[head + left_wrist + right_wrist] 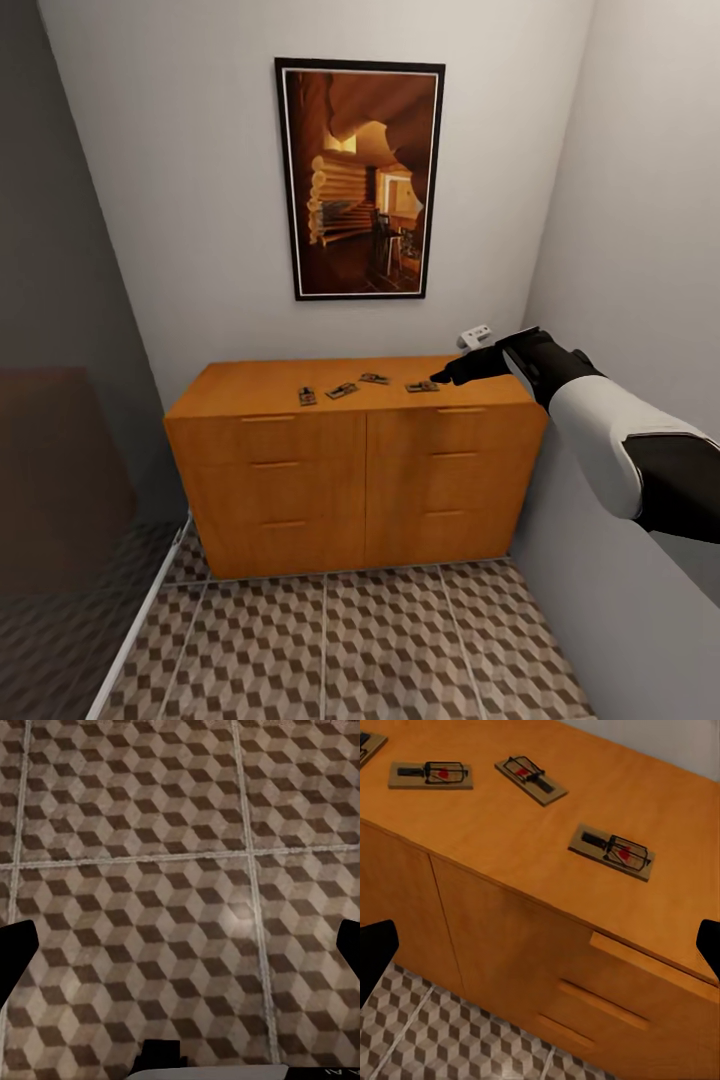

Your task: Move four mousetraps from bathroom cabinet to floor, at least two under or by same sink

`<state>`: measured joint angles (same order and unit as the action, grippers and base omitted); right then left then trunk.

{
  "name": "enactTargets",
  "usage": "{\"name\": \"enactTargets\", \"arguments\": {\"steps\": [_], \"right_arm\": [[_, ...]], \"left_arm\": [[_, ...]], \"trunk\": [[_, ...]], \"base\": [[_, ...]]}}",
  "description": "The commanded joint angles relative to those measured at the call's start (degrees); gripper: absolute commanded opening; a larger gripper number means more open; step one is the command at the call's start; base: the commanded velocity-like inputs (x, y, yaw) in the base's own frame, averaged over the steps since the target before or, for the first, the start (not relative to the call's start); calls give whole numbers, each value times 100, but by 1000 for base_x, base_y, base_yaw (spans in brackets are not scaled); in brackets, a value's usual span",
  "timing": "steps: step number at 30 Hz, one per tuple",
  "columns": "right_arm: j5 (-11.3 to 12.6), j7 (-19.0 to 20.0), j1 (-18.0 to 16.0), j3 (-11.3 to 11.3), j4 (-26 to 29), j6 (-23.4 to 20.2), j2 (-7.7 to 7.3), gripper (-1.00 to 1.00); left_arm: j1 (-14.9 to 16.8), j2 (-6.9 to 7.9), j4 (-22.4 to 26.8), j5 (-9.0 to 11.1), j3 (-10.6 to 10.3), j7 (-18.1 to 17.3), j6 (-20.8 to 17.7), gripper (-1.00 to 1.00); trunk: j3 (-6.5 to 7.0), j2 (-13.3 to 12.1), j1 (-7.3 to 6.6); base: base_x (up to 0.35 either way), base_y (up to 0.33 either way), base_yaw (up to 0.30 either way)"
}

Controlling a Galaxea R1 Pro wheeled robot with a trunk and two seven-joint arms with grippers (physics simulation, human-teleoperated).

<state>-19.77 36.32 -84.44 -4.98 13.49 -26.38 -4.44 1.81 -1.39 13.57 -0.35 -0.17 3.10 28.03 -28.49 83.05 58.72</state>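
A: Right end effector [438, 379]?
B: Stretched out over the right end of the cabinet [355, 470], tip just beside the nearest mousetrap [422, 386]. Black fingers [375, 952] far apart at the two edges of the right wrist view, so spread wide, gripping nothing.

A: And that trap from the wrist?
B: Nearest mousetrap [612, 851] flat on the orange-brown top, close to the front edge, dark wire bar and red spot facing up.

A: Others?
B: Second mousetrap [531, 779] a little farther back, third mousetrap [431, 775] well along toward the left end, fourth mousetrap [366, 746] cut off at the frame corner. From the head: second mousetrap [375, 378], third mousetrap [342, 390], fourth mousetrap [307, 396], strung in a loose row, all apart from one another.

A: Left end effector [180, 945]?
B: Pointed down at the bathroom floor [150, 892], dark fingertips [16, 945] wide apart at both sides, empty.

A: Surroundings?
B: Drawers shut, slab handles [268, 418] in two columns. Framed picture [360, 180] on the wall above. Small white fitting [473, 335] on the right arm's wrist, by the gripper. Cube-patterned tiles [330, 640] in front of the cabinet.
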Motion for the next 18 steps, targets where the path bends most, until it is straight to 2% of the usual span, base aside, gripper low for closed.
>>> {"name": "enactTargets", "arguments": {"steps": [1,18], "right_arm": [[3,24,-2,-46,13,-16,-3,100],[8,30,-2,-47,-1,2,21,100]], "left_arm": [[4,-1,-4,-6,-5,24,18,100],[4,-1,-4,-6,-3,24,18,100]], "trunk": [[-6,3,1],[-54,3,1]], "base": [[92,0,0],[112,0,0]]}}
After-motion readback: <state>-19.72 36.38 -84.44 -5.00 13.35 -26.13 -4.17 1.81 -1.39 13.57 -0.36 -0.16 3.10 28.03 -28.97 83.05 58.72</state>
